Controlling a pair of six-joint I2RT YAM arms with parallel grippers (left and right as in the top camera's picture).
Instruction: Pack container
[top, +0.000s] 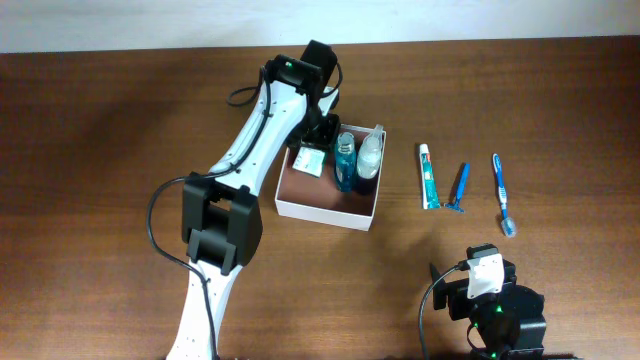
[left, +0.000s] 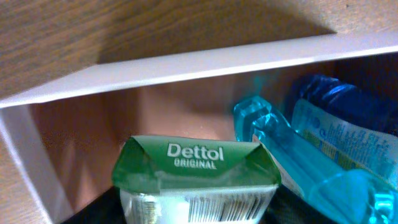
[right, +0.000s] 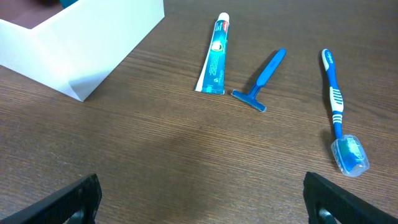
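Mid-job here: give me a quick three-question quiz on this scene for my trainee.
1. True or false: the right hand is open and holds nothing.
2. How many toiletries lie on the table outside the box?
3. Fill in: the green soap packet in the box carries the brand name ____.

Key
1. True.
2. Three: toothpaste, razor, toothbrush.
3. Dettol.
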